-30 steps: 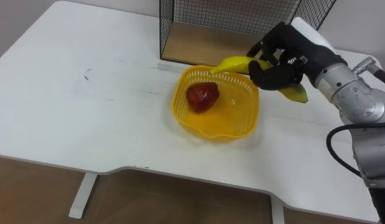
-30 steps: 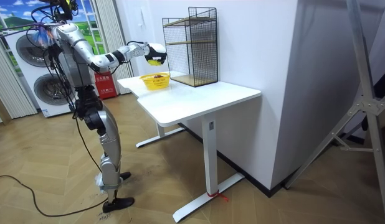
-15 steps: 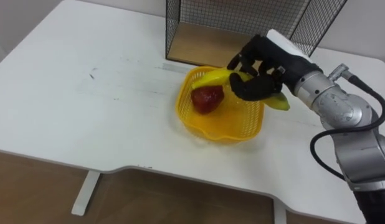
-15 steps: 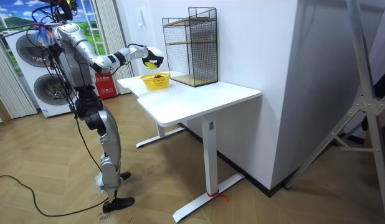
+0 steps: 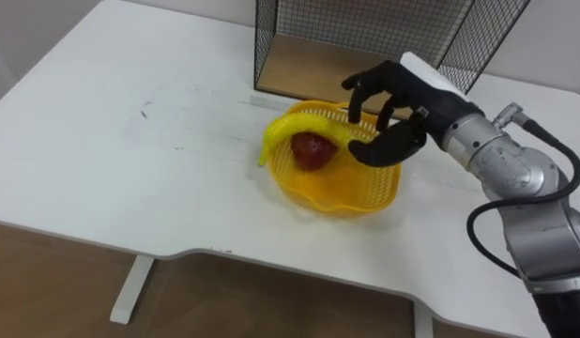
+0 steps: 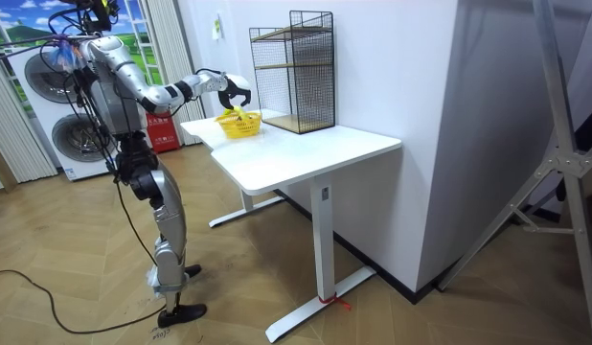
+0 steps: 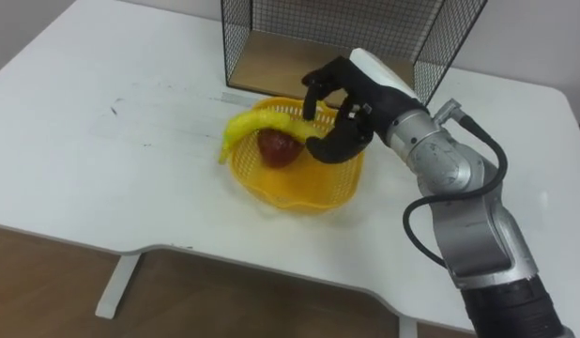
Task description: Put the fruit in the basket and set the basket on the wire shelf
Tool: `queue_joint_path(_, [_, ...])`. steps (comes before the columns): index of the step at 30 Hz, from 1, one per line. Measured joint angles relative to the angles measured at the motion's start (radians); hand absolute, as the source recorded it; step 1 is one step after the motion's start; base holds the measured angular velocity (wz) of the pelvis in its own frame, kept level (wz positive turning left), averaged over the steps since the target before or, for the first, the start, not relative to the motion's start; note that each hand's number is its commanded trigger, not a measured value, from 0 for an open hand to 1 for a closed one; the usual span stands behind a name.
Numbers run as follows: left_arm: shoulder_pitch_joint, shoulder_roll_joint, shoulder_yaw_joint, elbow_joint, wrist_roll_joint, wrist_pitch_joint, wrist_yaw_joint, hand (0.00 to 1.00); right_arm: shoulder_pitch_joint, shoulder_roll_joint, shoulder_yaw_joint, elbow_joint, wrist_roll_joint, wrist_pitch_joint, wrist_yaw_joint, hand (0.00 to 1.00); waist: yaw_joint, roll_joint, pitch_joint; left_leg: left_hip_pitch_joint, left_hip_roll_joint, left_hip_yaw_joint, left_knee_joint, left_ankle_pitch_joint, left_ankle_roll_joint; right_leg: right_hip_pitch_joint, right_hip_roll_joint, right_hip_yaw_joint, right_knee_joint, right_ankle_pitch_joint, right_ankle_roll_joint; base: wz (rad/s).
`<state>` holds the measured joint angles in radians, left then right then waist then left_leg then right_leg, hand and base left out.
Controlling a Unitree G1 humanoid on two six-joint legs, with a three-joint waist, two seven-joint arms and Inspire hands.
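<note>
Table [image 5: 130, 141]: white top bearing the basket, which sits toward its far side on the robot's right.
Wire shelf [image 5: 384, 28]: just behind the basket, open front toward it; a short way to go, I judge, once the fruit is loaded.
Right hand [image 5: 403, 103]: above the basket's far right rim, fingers apart and curved, clamped on nothing; the thumb hangs just beside the banana's near end, and I cannot tell whether they touch.
Basket [image 5: 332, 202]: yellow, on the table, both fruits at it.
Banana [image 5: 299, 127]: laid across the basket over the red fruit, its tip poking out past the left rim; it looks only half settled and could slide off when the basket is lifted.
Red fruit [image 5: 311, 150]: on the basket's floor, under the banana.
In the way: the hand itself crowds the rim it must grip next.
</note>
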<state>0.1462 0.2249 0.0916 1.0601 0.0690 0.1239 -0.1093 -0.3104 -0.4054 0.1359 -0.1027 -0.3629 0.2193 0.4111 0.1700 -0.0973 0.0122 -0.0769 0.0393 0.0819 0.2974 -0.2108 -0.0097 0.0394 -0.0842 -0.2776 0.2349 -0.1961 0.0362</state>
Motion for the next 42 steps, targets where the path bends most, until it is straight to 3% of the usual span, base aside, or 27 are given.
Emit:
queue_joint_path(16, [0.003,-0.006,-0.001,0.000,-0.001,-0.001,0.013,0.00,0.020,0.001,0.000,0.000,0.011,0.000,0.028,0.00,-0.007,0.003,-0.0031,0.011,-0.001,0.003,-0.007,0.002,0.000,0.005,-0.001,0.001,0.001,0.000,0.000,0.00])
queue_joint_path(19, [0.005,-0.005,-0.014,0.000,-0.001,-0.001,0.016,0.00,0.020,0.004,-0.006,0.000,0.035,0.000,0.026,0.00,-0.021,0.006,-0.0052,0.018,-0.001,0.002,-0.010,0.001,0.000,0.015,-0.002,0.000,0.001,0.000,0.000,0.02])
queue_joint_path(21, [0.013,-0.005,-0.014,0.000,-0.002,-0.001,0.016,0.00,0.021,0.030,-0.024,-0.005,0.045,0.000,0.015,0.00,-0.034,0.008,-0.0057,0.016,-0.001,0.002,-0.007,0.001,0.000,0.014,-0.002,0.000,0.001,0.000,0.000,0.00])
queue_joint_path(25, [0.023,-0.004,-0.012,0.008,-0.020,-0.001,0.017,0.00,0.030,0.033,-0.069,-0.009,0.109,-0.006,-0.025,0.00,-0.054,0.011,-0.0071,0.011,-0.001,-0.001,-0.003,0.001,0.000,0.012,-0.002,-0.003,0.001,0.000,0.000,0.01])
queue_joint_path(29, [0.033,-0.015,0.029,0.023,-0.047,-0.012,0.037,0.00,0.087,0.034,-0.167,-0.022,0.247,-0.042,-0.119,0.00,-0.065,0.015,-0.0088,0.011,0.000,-0.001,0.008,0.001,0.001,0.014,-0.002,-0.011,0.001,0.000,0.000,0.02])
queue_joint_path(35, [0.054,-0.023,0.069,0.026,-0.184,-0.032,0.078,0.00,0.180,0.037,-0.228,-0.032,0.299,-0.093,-0.269,0.00,-0.088,0.050,-0.0116,0.015,0.001,0.000,0.009,0.001,0.001,0.020,-0.003,-0.007,0.001,0.000,0.000,-0.01])
queue_joint_path(38, [0.059,-0.042,0.157,0.019,-0.237,-0.050,0.119,0.00,0.259,0.048,-0.276,-0.032,0.299,-0.110,-0.313,0.00,-0.100,0.077,-0.0138,0.019,0.000,0.000,0.011,0.001,0.001,0.028,-0.005,-0.007,0.001,0.000,0.001,-0.01])
queue_joint_path(39, [0.066,-0.048,0.184,0.015,-0.257,-0.060,0.144,0.00,0.281,0.054,-0.287,-0.032,0.301,-0.110,-0.335,0.00,-0.108,0.087,-0.0180,0.020,-0.001,0.000,0.012,0.001,0.001,0.028,-0.006,-0.007,0.001,0.000,0.001,0.00])
queue_joint_path(42, [0.071,-0.051,0.252,-0.038,-0.310,-0.060,0.206,0.00,0.316,0.057,-0.324,-0.033,0.325,-0.110,-0.391,0.00,-0.116,0.096,-0.0157,0.019,0.000,0.004,0.014,0.003,0.002,0.028,-0.005,0.000,-0.002,-0.003,0.000,-0.02])
